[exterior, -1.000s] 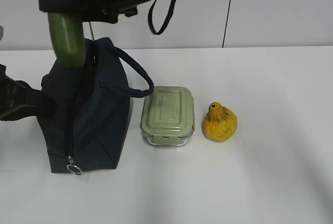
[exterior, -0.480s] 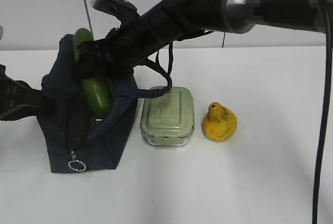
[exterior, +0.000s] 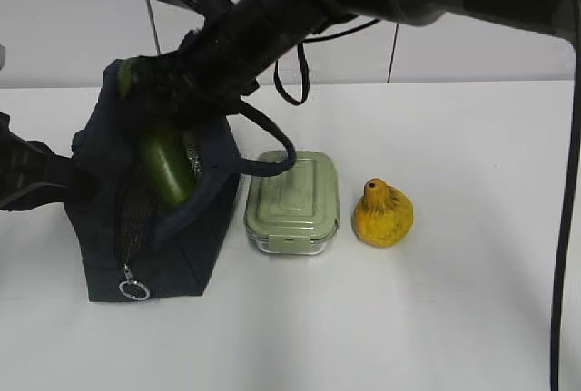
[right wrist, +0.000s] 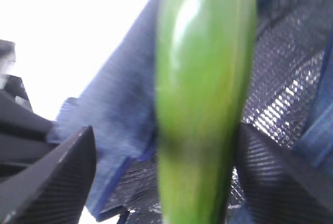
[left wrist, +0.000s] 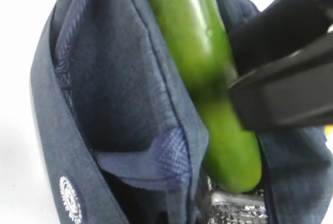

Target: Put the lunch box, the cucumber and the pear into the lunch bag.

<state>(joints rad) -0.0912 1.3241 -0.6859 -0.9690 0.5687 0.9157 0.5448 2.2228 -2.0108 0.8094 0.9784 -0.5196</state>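
- Pincer state, right (right wrist: 166,182): the jaws stand spread to either side of the cucumber (right wrist: 203,94); one finger (right wrist: 52,182) is clearly off it with a gap showing, the other sits close beside it, contact not determinable. Judged released or releasing.
- Pincer state, left: clenched, at the bag's near side in the exterior view (exterior: 41,178); it appears to hold the fabric there, though the contact itself is hidden.
- Cucumber (exterior: 163,169): tilted, lower end down inside the mouth of the lunch bag (exterior: 154,237), above the silver lining (left wrist: 234,211); upper part stands above the rim. Not yet lying fully inside.
- Lunch bag: upright on the desk (exterior: 454,318), zipper open, ring pull (exterior: 133,290) low on the front edge.
- Lunch box (exterior: 292,200): on the desk just beside the bag, lid on, untouched.
- Pear (exterior: 382,212): on the desk near the lunch box, on its far side from the bag, apart from it.
- Step in hand: item 1 of 3, depositing the cucumber.
- Next move, as a judgement: the right arm must lift clear of the bag mouth without snagging the loop handle (exterior: 272,151), then fetch the lunch box; the bag mouth must be kept open for it.
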